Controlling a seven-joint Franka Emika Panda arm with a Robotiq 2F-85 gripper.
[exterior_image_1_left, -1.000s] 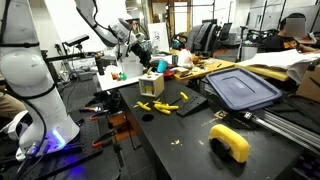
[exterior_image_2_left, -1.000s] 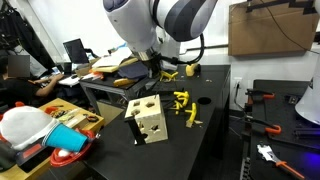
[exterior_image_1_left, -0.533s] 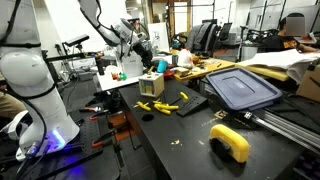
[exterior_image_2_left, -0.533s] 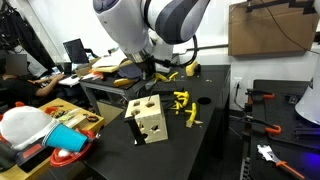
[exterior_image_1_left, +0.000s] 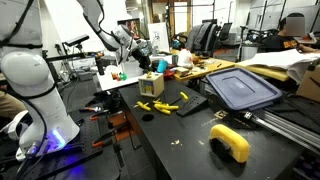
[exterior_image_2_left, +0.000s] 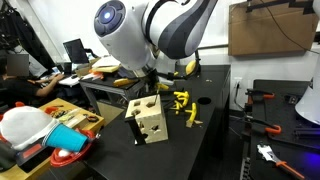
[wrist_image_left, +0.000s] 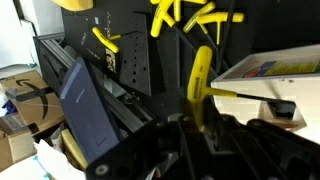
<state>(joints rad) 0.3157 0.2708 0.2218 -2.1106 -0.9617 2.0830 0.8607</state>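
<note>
We count one gripper (exterior_image_2_left: 150, 84), one wooden block (exterior_image_2_left: 150, 120) and one yellow T-handled hex key (wrist_image_left: 200, 80) in the grip. There is also a heap of loose yellow hex keys (exterior_image_2_left: 184, 102). These overlap, so we can make out at least four in the wrist view (wrist_image_left: 190, 15) but cannot fix the full number.

The gripper's jaws are closed tight on the yellow hex key. In the wrist view the hex key sits between the two fingers and sticks out well past the fingertips (wrist_image_left: 200, 125), its metal shaft pointing sideways toward the block. The block (wrist_image_left: 275, 85) shows just beside the hex key in that view, with one dark hole in its pale face. We cannot tell whether hex key and block touch.

In both exterior views the gripper (exterior_image_1_left: 143, 62) hangs just above the block (exterior_image_1_left: 152, 84), which stands near one corner of the table (exterior_image_1_left: 180, 140). The loose hex keys (exterior_image_1_left: 165, 105) lie just beside the block, further in from that corner. One blue lid (exterior_image_1_left: 243, 88) rests well apart, near the rail at the table's side. One yellow curved object (exterior_image_1_left: 230, 142) lies near the table's front edge.
</note>
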